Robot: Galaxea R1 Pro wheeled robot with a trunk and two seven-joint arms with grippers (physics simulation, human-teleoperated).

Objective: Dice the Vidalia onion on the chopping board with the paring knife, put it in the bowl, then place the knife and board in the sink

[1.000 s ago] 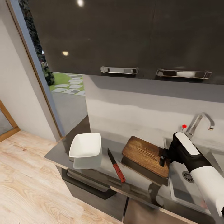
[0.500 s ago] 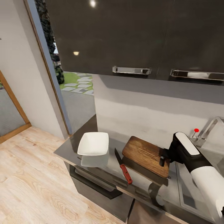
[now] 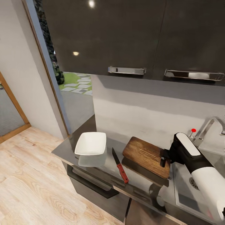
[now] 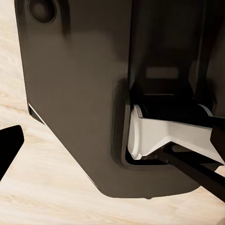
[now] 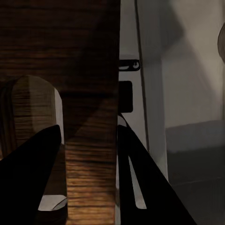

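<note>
- The right gripper [image 3: 162,160] is clamped on the sink-side end of the board [image 3: 146,156]; in the right wrist view the two dark fingers [image 5: 33,168] sit either side of the board's [image 5: 89,93] edge, beside its handle slot.
- The board looks raised off the worktop [image 3: 103,162]: a dark shadow lies under its near edge, so I judge it is being carried rather than resting.
- Over the last second the whole head picture has slid sideways and back a little. The arm and board keep the same place in the picture, so this is the camera and robot turning, not the things moving.
- The sink [image 3: 184,190] with its drain shows more now than half a second ago, along with the tap [image 3: 208,125] and red knob [image 3: 193,130]. That suggests the robot is squaring up to the basin.
- The knife [image 3: 118,165] lies on the worktop between the bowl [image 3: 90,143] and the board, blade pointing to the wall, handle towards the front edge. It is untouched.
- The bowl stands near the worktop's left end, well apart from the sink; it looks empty from here.
- No onion is visible, so I cannot say how the dicing stands.
- The left wrist view looks at a dark part of the robot's own body over the wood floor [image 4: 56,178]; whether the left gripper is open or closed cannot be told.
- Likely next: lower the board into the sink, then fetch the knife.
</note>
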